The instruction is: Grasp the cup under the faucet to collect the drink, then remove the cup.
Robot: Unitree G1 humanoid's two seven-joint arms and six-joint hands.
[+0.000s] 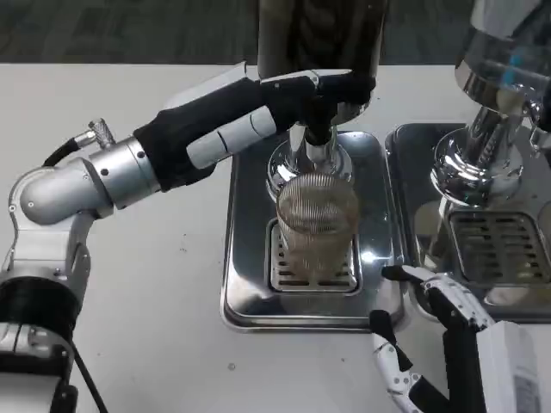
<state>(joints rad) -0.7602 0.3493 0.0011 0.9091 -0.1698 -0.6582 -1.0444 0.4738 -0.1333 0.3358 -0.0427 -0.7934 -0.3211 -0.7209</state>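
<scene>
My left hand [297,99] is open beside the faucet lever [320,127] above the ribbed glass cup [316,225], which stands on the drip tray [250,249] grate under the spout, while my right hand [430,335] waits open near the tray's corner.

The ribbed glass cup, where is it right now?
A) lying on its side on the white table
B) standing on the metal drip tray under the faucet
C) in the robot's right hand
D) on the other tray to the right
B: the ribbed glass cup stands upright on the grate of the metal drip tray, right below the faucet, with neither hand holding it.
</scene>
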